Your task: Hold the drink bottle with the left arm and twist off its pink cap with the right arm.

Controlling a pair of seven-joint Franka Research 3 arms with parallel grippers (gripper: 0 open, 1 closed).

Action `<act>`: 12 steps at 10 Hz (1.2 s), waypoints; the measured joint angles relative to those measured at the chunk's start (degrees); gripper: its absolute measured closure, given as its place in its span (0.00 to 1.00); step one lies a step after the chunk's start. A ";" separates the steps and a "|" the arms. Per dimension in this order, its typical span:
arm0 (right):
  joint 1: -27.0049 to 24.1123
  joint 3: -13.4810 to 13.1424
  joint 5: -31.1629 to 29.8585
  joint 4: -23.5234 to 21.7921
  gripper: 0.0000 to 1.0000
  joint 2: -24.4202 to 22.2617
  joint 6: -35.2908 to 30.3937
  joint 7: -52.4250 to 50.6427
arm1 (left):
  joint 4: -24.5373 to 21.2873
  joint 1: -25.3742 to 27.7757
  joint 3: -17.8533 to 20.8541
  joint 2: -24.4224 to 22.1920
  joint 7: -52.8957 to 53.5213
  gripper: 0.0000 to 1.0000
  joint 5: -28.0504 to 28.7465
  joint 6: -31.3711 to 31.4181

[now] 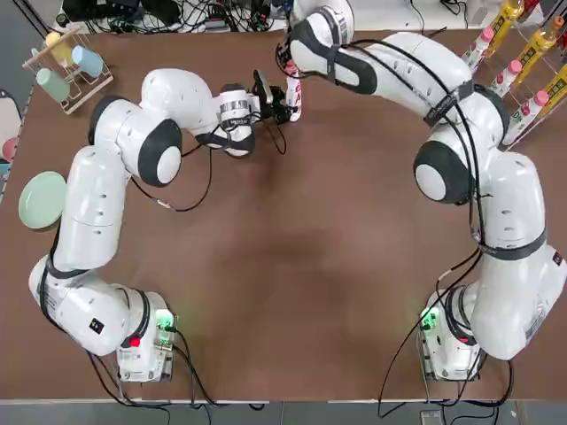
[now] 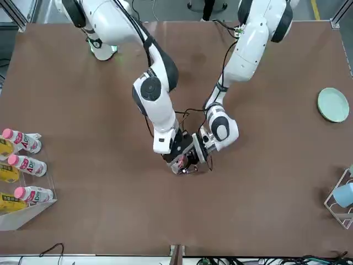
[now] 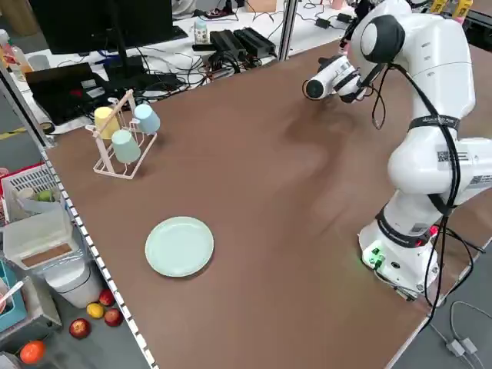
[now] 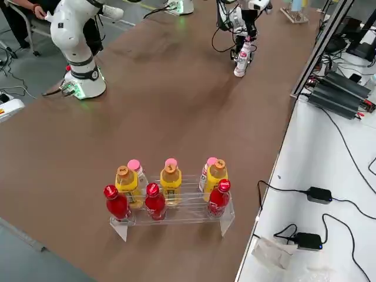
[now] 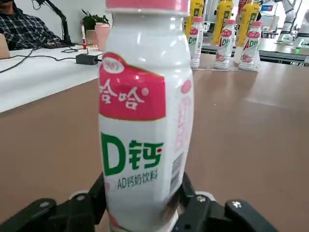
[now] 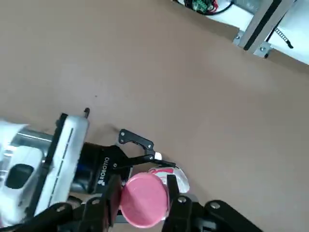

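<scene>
Pink cap (image 6: 144, 199): pinched from above between the right gripper (image 6: 143, 205) jaws, one black finger on each side of the disc; still seated on the neck.
Right jaws: narrow, closed on the cap.
Left jaws: closed on the lower body of the drink bottle (image 5: 145, 121), the left gripper (image 5: 140, 205) coming in level from the side, black fingers hugging the base.
Bottle position: held up above the brown tabletop (image 1: 292, 239) at the far middle, between the two wrists; well away from the rack of spare bottles (image 4: 170, 197) and the pale green plate (image 1: 42, 200).
Axis: long axis upright, cap end up, base down; label print faces the left wrist.
Step in hand: unscrewing, by my reading.
How to do it well: keep the turn centred on the bottle's upright axis, no sideways pull; left grip firm enough that the body does not spin along; lift only once the thread lets go.
Risk: slim plastic body may squash or tip if the right wrist drags off-centre.
</scene>
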 joint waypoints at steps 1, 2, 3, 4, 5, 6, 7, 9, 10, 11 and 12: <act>-0.42 -0.03 0.04 0.00 0.57 -0.55 -1.49 -0.10 | 0.02 0.00 0.00 0.01 0.00 0.39 0.00 0.00; -1.55 -0.12 0.04 -0.10 0.57 -1.03 -3.14 -1.89 | 0.03 0.00 0.00 0.02 0.00 0.39 0.00 0.00; -3.87 -0.22 0.05 -0.53 0.57 -1.42 -4.32 -5.70 | 0.05 0.00 0.00 0.03 0.00 0.39 0.00 0.00; -7.01 -0.25 0.11 -1.38 0.57 -1.63 -4.95 -9.82 | 0.07 0.00 0.00 0.04 0.00 0.39 0.00 0.00; -9.93 -0.27 0.20 -2.95 0.57 -1.86 -5.07 -13.39 | 0.09 -0.01 0.00 0.05 0.00 0.39 0.00 0.00; -12.11 -0.30 0.22 -5.45 0.57 -2.30 -5.01 -15.70 | 0.11 -0.01 0.00 0.06 0.00 0.39 0.00 0.00; -13.43 -0.30 0.21 -8.79 0.57 -2.87 -4.02 -16.91 | 0.13 -0.01 0.00 0.07 0.00 0.39 0.00 0.00; -13.77 -0.29 0.17 -18.09 0.57 -3.75 4.58 -17.20 | 0.27 -0.02 -0.01 0.16 0.00 0.39 0.00 0.00; -13.88 -0.35 0.16 -24.54 0.57 -4.49 11.86 -17.21 | 0.36 -0.02 -0.01 0.19 -0.03 0.39 0.00 0.00; -14.02 -0.39 0.14 -30.21 0.57 -4.82 18.28 -17.26 | 0.45 -0.03 -0.01 0.20 -0.12 0.39 0.00 0.00; -14.04 -0.39 0.13 -33.82 0.56 -4.91 22.35 -17.29 | 0.53 -0.02 0.00 0.21 -0.18 0.39 0.00 0.00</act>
